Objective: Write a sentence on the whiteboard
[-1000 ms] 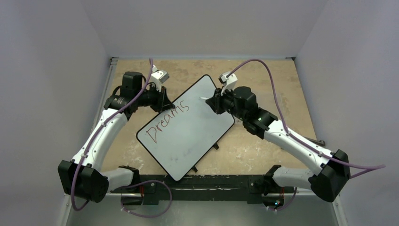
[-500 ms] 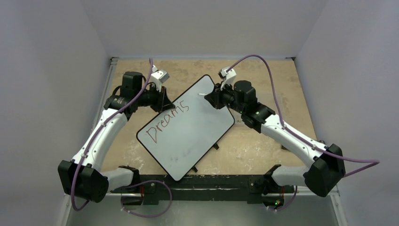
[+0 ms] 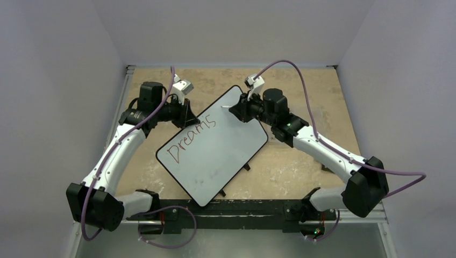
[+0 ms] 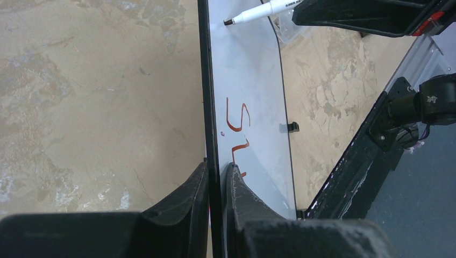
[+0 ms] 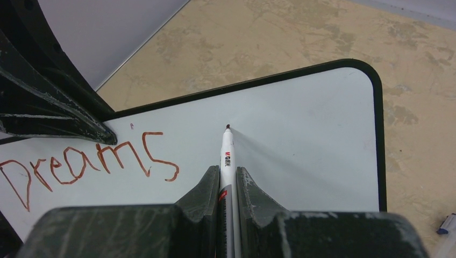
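Note:
The whiteboard (image 3: 215,150) lies diagonally on the table with "Dreams" written on it in red (image 3: 191,137). My left gripper (image 3: 188,119) is shut on the board's upper left rim; in the left wrist view the black rim (image 4: 212,107) runs between the two fingers of the left gripper (image 4: 218,166). My right gripper (image 3: 236,110) is shut on a white marker (image 5: 226,156), whose dark tip (image 5: 228,127) sits at or just above the whiteboard (image 5: 301,140), right of the final "s" and near the far corner. The marker (image 4: 263,11) shows at the top of the left wrist view.
The tan table (image 3: 301,91) lies inside grey walls. A black rail (image 3: 242,207) with the arm bases runs along the near edge. The board's small black feet (image 3: 247,167) stick out at its lower right side. A small blue and white object (image 5: 445,223) lies off the board's right side.
The right arm has swung left and toward the far corner of the board, carrying the marker with it. The left gripper and the board have stayed put.

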`<control>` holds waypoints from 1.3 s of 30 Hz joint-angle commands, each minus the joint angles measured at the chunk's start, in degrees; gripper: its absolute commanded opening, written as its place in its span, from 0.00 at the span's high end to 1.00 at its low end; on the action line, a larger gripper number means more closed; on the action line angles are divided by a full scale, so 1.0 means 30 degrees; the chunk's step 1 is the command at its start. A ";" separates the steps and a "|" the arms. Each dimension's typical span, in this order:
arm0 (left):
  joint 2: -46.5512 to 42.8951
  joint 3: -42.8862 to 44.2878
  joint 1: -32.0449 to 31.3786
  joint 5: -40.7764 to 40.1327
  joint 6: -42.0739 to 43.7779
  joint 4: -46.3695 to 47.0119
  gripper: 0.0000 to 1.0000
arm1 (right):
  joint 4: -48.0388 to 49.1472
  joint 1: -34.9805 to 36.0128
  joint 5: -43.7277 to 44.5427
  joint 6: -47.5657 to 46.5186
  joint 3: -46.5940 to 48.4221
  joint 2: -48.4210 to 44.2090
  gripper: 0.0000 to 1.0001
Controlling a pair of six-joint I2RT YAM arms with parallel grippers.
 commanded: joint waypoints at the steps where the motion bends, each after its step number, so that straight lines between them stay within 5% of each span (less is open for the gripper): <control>1: -0.0310 0.0331 -0.0497 0.0752 0.0940 0.0223 1.00 | 0.0951 -0.0102 -0.0883 -0.0082 0.0728 0.0099 1.00; 23: -0.0280 0.0331 -0.0526 0.0773 0.0937 0.0243 1.00 | 0.1101 -0.0086 -0.2730 -0.0288 -0.1453 -0.0452 1.00; 39: -0.0311 0.0358 -0.0527 0.0781 0.0961 0.0223 1.00 | -0.0279 -0.0099 0.0358 -0.0505 -0.0125 -0.0190 1.00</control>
